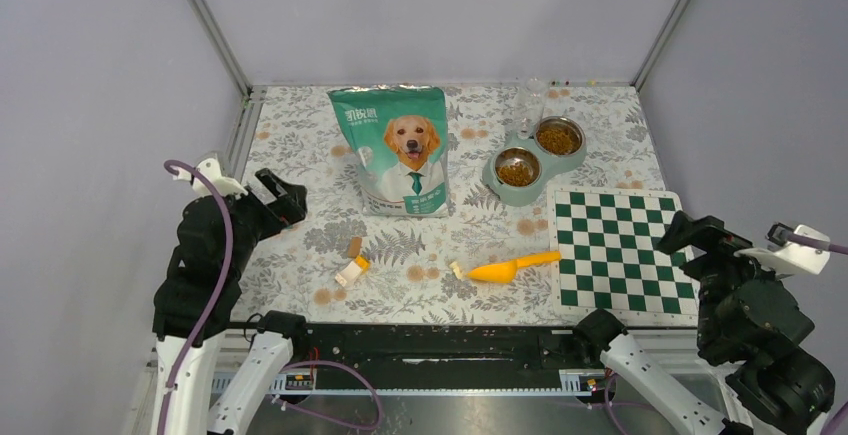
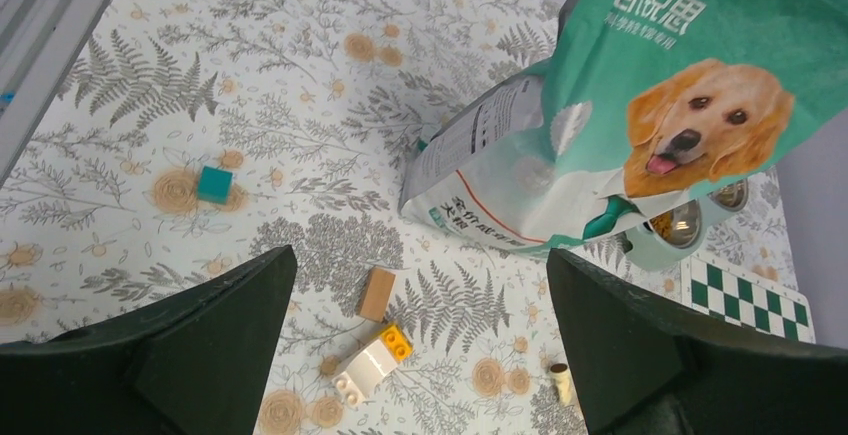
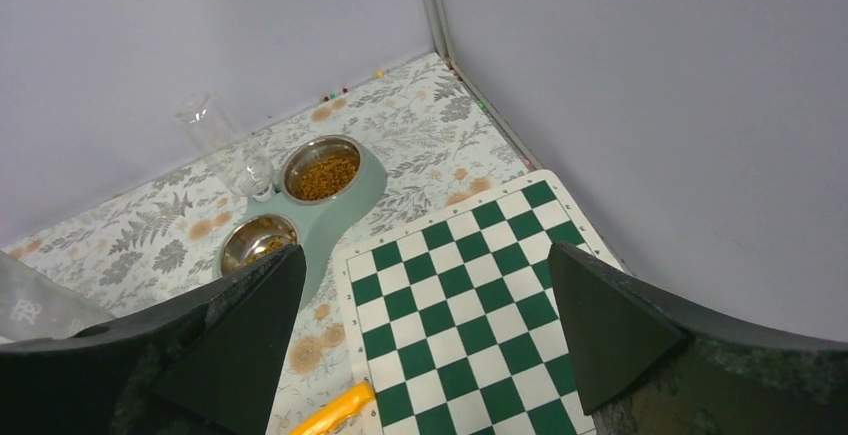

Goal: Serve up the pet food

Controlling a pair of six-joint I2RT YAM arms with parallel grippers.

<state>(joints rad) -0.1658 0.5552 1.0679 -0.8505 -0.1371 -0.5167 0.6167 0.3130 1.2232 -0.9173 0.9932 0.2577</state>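
Note:
Brown pet food (image 1: 517, 171) lies in both steel bowls of a teal double feeder (image 1: 497, 191) at the back right. In the right wrist view the far bowl (image 3: 320, 176) is well filled and the near bowl (image 3: 256, 243) holds less. The teal bag with the golden retriever (image 1: 403, 150) stands upright at the back centre and looms large in the left wrist view (image 2: 640, 125). An orange scoop (image 1: 510, 268) rests on the table near the front. My left gripper (image 1: 280, 195) hovers open at the left, and my right gripper (image 1: 690, 230) hovers open over the right side. Both hold nothing.
A green-and-white checkerboard mat (image 1: 620, 252) covers the front right. A clear cup (image 1: 530, 105) stands behind the feeder. A brown block (image 2: 377, 293), a white-and-yellow block (image 2: 372, 363) and a teal block (image 2: 214, 183) lie loose on the floral cloth, with a small cream cylinder (image 2: 562, 382) nearby.

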